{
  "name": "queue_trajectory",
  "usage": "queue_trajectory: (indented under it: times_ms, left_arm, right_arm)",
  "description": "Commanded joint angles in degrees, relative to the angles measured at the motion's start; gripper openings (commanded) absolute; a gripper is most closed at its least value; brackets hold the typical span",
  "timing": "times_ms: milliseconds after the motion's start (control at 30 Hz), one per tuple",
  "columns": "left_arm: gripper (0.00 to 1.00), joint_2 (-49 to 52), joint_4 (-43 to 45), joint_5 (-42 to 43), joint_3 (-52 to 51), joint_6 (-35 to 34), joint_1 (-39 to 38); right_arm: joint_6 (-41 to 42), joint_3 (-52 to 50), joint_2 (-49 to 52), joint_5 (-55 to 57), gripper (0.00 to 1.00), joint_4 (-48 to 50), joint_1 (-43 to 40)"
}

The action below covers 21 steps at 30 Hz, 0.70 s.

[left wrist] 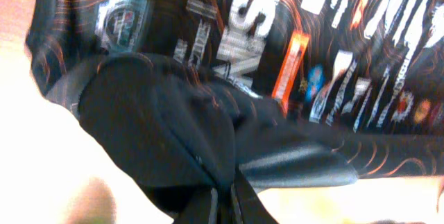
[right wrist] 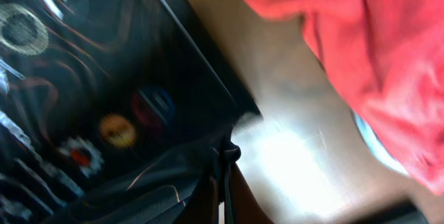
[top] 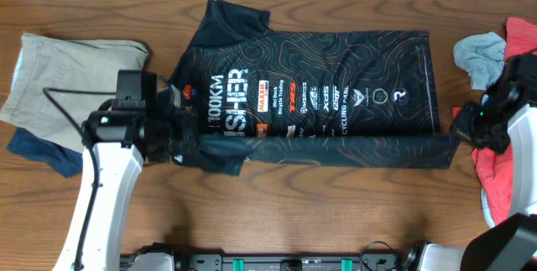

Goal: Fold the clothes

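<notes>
Black orange-lined sports jersey: near long edge is turned over, clamped by left end effector and right end effector. Further folds are judged outstanding.

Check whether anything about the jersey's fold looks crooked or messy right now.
Yes. The jersey has its near edge turned up in a strip held at both ends, but by the left claw the fabric is bunched and wrinkled, while the end at the right claw lies flat.
</notes>
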Motion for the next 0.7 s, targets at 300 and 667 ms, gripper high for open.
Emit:
queue_trajectory:
  times_ms: [300,667]
  left_arm:
    - [0.06,14.8,18.4,-1.5,-0.2,-2.3,0.2]
    - [0.54,20.3,30.8,-1.5,-0.2,-2.2,0.2]
  right_arm:
    - [-0.4,-0.2,4.8,-2.1,0.01,16.4,4.2]
    - [-0.4,-0.2,12.7,-2.3,0.32,26.5,6.3]
